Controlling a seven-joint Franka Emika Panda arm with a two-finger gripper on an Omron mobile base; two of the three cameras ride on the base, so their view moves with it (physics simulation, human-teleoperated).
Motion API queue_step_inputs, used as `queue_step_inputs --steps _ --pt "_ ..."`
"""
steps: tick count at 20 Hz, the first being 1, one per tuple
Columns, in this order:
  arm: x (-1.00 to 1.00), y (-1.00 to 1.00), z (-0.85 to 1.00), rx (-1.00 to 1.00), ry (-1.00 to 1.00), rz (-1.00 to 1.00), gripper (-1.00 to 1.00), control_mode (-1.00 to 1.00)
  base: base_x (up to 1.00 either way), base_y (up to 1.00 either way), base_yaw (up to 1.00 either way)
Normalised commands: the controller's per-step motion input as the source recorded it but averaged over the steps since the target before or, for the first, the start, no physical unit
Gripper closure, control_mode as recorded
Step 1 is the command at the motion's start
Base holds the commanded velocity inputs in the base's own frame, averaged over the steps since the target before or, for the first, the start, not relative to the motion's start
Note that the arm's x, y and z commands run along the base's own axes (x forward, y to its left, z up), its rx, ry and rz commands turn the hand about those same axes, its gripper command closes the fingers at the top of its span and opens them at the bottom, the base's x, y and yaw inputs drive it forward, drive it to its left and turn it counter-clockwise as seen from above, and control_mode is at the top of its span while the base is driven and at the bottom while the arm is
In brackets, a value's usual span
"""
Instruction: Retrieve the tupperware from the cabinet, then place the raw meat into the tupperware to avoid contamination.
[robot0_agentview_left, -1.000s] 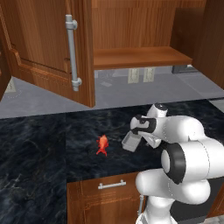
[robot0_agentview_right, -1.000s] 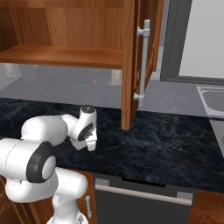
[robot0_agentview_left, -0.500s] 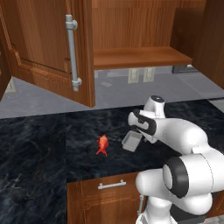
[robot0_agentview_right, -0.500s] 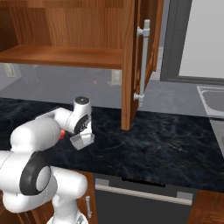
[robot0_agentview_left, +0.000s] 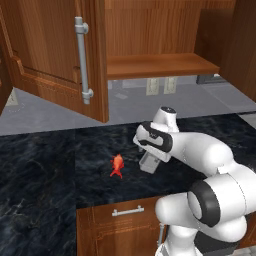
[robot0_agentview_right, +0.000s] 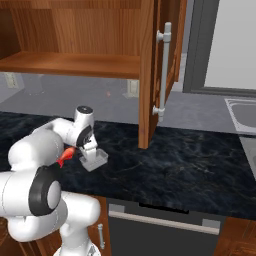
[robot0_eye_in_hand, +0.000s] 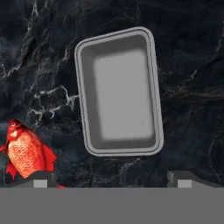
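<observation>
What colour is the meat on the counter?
Bright orange-red, clearest in the hand view: the raw meat.

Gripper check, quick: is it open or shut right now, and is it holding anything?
Gripper: open and empty, above the shallow pale grey plastic tupperware on the black marble counter; small orange-red raw meat lump lies beside it.

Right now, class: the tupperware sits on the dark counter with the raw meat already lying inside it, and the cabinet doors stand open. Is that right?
Not quite. The tupperware is empty; the raw meat lies on the dark counter beside it, as the hand view shows. The rest holds: the tupperware is on the counter and the cabinet doors stand open.
</observation>
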Motion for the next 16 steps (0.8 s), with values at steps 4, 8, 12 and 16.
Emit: queue_step_inputs --steps 4,8,12,16 --pt "-0.03 0.65 0.1 -0.04 0.16 0.34 -1.0 -1.0 0.0 0.0 0.0" --pt "-0.1 0.63 0.02 -0.08 0.15 0.35 -1.0 -1.0 0.0 0.0 0.0" --pt "-0.01 0.48 -0.08 -0.07 0.04 0.24 -1.0 -1.0 0.0 0.0 0.0" --pt "0.0 0.27 -0.2 0.0 0.0 0.02 -1.0 -1.0 0.0 0.0 0.0"
